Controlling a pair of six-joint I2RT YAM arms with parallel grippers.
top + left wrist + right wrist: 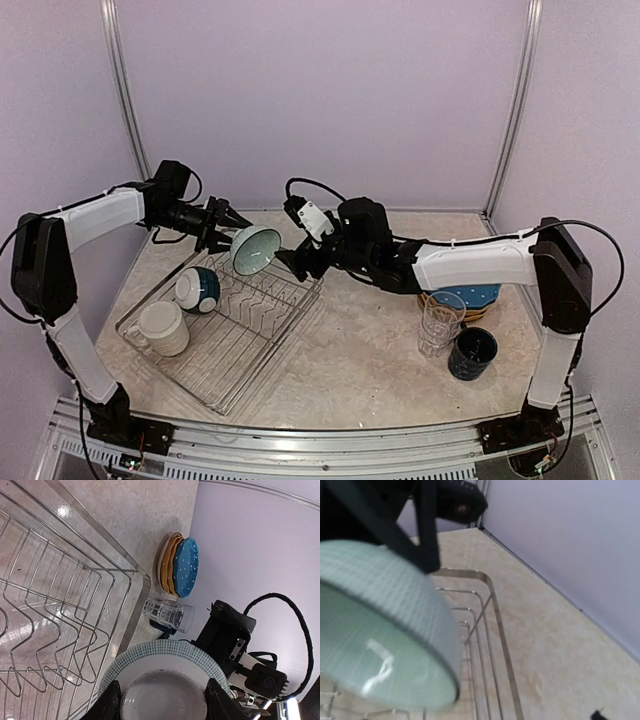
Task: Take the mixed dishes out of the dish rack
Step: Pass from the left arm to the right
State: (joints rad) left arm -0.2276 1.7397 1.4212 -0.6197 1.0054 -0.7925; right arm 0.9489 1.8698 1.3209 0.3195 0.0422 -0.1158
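Top external: left claw (pixel 235 225) clamped on teal bowl (pixel 257 250) over far corner of dish rack (pixel 272 351), right claw (pixel 290 263) gaping there too. Might bump it loose, tbh.

Overhead camera looks down; wrist cameras share bowl (pixel 255 250).

A beige, marbled bench (pixel 370 350) carries everything. On its left half the silver wire dish rack (pixel 262 330) sits at an angle to the edges. On the right, well apart from the rack, a stack of plates (pixel 478 295), blue on top, lies flat. Just in front of it stand clear glasses (pixel 438 322) and, beside them, a navy mug (pixel 472 353), upright.
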